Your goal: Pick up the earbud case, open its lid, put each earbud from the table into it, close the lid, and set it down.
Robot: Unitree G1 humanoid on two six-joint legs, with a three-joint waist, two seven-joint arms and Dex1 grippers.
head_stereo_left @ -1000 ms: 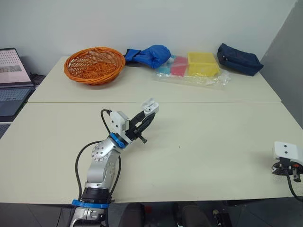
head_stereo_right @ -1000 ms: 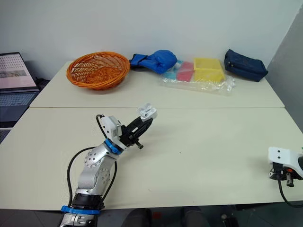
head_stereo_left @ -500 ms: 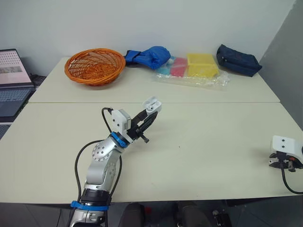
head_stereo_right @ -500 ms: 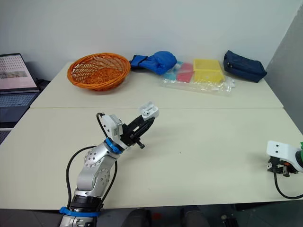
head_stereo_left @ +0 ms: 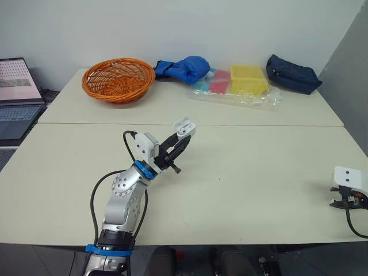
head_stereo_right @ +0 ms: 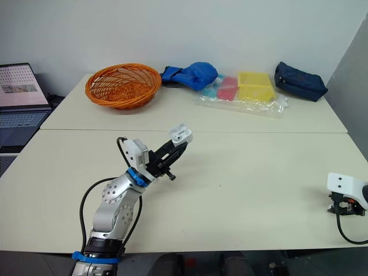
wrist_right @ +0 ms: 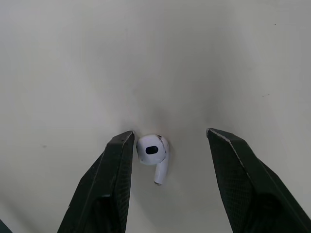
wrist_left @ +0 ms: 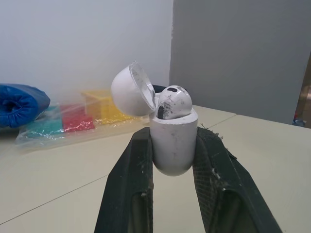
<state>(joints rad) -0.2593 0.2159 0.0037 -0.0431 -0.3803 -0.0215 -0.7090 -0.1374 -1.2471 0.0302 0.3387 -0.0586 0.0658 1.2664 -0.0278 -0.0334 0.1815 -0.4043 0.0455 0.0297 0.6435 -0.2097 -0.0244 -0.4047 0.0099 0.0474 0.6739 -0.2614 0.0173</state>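
My left gripper (head_stereo_left: 179, 140) is shut on the white earbud case (head_stereo_left: 184, 127), held up above the middle of the table. In the left wrist view the case (wrist_left: 173, 143) sits between the two black fingers (wrist_left: 131, 189) with its lid (wrist_left: 132, 90) swung open and one earbud (wrist_left: 173, 102) seated inside. At the table's right front edge, my right gripper (wrist_right: 168, 141) is open and points down at the table. A loose white earbud (wrist_right: 153, 154) lies on the table between its fingertips, closer to one finger (wrist_right: 112, 170).
An orange wicker basket (head_stereo_left: 118, 79) stands at the back left. A blue bundle (head_stereo_left: 183, 67), a clear bag of coloured packs (head_stereo_left: 236, 85) and a dark blue pouch (head_stereo_left: 292, 73) line the back. A laptop (head_stereo_left: 16, 92) sits off the left side.
The camera has shifted slightly. The left gripper still holds the open case in the same place. The right arm has stayed near the table's right front edge.
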